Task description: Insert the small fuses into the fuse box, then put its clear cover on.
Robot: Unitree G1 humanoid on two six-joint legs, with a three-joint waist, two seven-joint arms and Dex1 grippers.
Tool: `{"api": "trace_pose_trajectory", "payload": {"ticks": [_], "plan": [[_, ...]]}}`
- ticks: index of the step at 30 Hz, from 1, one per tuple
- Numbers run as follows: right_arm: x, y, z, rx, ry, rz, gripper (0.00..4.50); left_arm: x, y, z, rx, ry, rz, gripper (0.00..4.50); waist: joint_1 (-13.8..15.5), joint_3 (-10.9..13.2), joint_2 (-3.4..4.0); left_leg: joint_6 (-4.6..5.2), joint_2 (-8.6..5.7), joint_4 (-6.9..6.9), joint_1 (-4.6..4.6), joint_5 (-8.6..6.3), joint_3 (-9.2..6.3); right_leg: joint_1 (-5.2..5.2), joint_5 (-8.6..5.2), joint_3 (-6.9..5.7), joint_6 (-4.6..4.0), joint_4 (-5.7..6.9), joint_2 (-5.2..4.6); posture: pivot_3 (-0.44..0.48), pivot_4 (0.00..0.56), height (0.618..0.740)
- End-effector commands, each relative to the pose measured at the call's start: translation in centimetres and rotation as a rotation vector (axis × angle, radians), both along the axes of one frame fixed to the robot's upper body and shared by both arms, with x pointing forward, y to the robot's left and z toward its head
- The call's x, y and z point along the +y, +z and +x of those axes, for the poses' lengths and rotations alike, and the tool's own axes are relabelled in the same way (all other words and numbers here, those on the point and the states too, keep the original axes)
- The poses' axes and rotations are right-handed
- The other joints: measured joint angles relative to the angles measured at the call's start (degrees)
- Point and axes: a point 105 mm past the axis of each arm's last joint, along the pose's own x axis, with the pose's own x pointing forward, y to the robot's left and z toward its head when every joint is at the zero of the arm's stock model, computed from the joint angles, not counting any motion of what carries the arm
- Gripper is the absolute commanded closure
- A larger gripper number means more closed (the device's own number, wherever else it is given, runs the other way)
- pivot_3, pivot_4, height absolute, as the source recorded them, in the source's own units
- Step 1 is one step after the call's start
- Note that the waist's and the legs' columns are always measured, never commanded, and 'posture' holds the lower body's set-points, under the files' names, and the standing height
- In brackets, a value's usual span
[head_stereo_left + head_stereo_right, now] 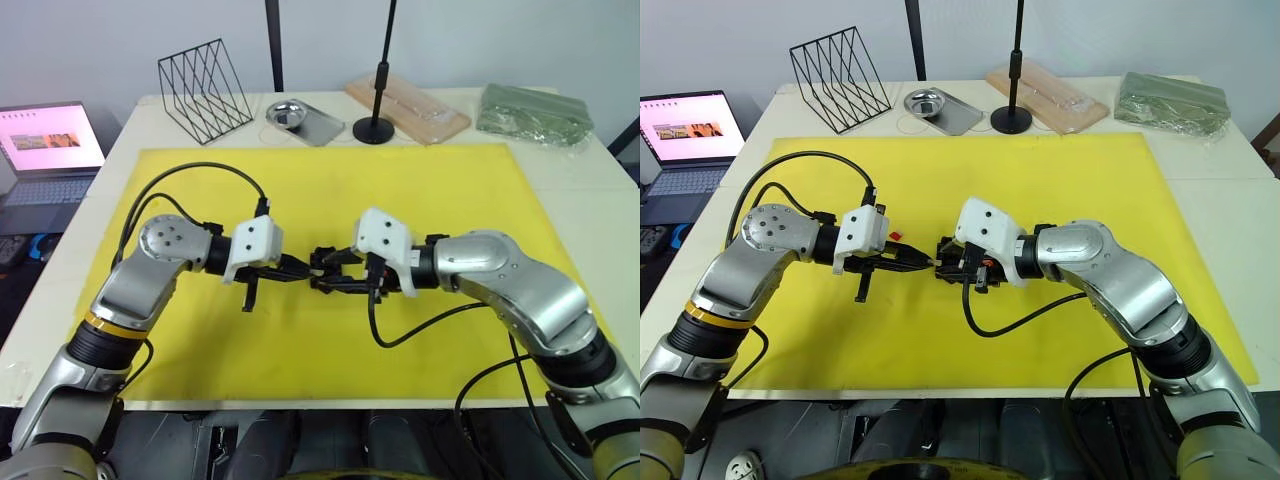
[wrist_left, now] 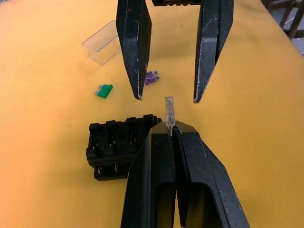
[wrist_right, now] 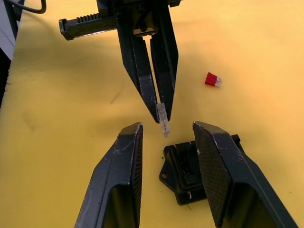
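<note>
Left gripper [image 2: 172,124] pinching small grey translucent fuse [image 2: 169,111] | right gripper [image 3: 166,130] fingers part open | risk: thin tip hold, fuse twisting over black slotted fuse box [image 2: 118,145]

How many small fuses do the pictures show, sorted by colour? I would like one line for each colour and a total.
Grey fuse, shut in the left tool: 1
Green fuse on the mat: 1
Purple fuse on the mat: 1
Red fuse on the mat: 1
Total: 4
</note>
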Motion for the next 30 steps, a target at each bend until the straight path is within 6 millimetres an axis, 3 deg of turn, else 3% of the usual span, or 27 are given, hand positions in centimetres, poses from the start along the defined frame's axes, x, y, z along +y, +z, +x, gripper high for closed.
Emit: {"api": "trace_pose_trajectory", "payload": {"ticks": [1, 8, 11, 14, 15, 25, 26, 30], "plan": [[0.3, 0.8, -0.2, -0.034, 0.022, 0.024, 2.80, -0.5, 1.2, -0.1, -0.062, -0.029, -0.010, 4.50, 0.00, 0.00, 0.00, 0.00, 0.00, 0.00, 0.00, 0.00, 0.00, 0.00, 0.00, 0.00, 0.00, 0.00, 0.00, 0.000, 0.150, 0.740], [0.4, 0.8, -0.2, -0.033, 0.020, 0.027, 2.80, -0.7, 1.2, -0.1, -0.069, -0.042, -0.005, 4.50, -0.04, 0.00, 0.00, -0.01, 0.02, 0.00, 0.01, 0.00, 0.00, 0.00, 0.01, 0.00, -0.02, 0.01, 0.03, 0.000, 0.150, 0.740], [0.5, 0.8, -0.2, -0.034, 0.022, 0.031, 3.28, -0.7, 1.1, -0.1, -0.065, -0.040, -0.010, 4.50, -0.04, 0.00, 0.00, -0.01, 0.03, 0.00, 0.01, 0.01, 0.00, 0.00, 0.02, 0.00, -0.03, 0.01, 0.03, 0.000, 0.150, 0.740], [0.5, 0.9, -0.3, -0.032, 0.025, 0.032, 4.31, -0.7, 1.1, -0.2, -0.061, -0.040, -0.014, 4.50, -0.03, 0.00, 0.00, -0.01, 0.03, 0.00, 0.01, 0.01, 0.00, 0.00, 0.02, 0.00, -0.03, 0.01, 0.04, 0.000, 0.150, 0.740], [0.5, 0.9, -0.3, -0.029, 0.028, 0.032, 4.46, -0.7, 1.1, -0.2, -0.061, -0.040, -0.014, 4.50, -0.02, 0.00, 0.00, -0.01, 0.03, 0.00, 0.01, 0.01, 0.00, 0.00, 0.02, 0.00, -0.03, 0.01, 0.04, 0.000, 0.150, 0.740], [0.4, 1.0, -0.1, -0.022, 0.041, 0.024, 4.46, -0.7, 0.7, -0.5, -0.023, -0.043, -0.042, 4.50, -0.04, 0.00, 0.00, -0.02, 0.04, 0.02, 0.02, 0.01, 0.00, 0.01, 0.02, 0.00, -0.03, 0.02, 0.05, 0.000, 0.150, 0.740], [0.3, 1.1, -0.1, -0.021, 0.046, 0.021, 4.50, -0.4, 0.5, -0.6, -0.006, -0.040, -0.041, 4.02, -0.06, 0.00, 0.00, -0.02, 0.04, 0.02, 0.02, 0.01, 0.00, 0.01, 0.02, 0.00, -0.03, 0.02, 0.05, 0.000, 0.150, 0.740], [0.3, 1.2, -0.1, -0.029, 0.065, -0.009, 4.50, 0.8, 0.3, -0.6, 0.026, 0.006, -0.054, 2.80, -0.27, 0.00, 0.01, -0.02, 0.06, 0.00, 0.04, 0.01, 0.01, 0.01, 0.03, 0.01, -0.05, 0.03, 0.07, 0.000, 0.150, 0.740]]}}
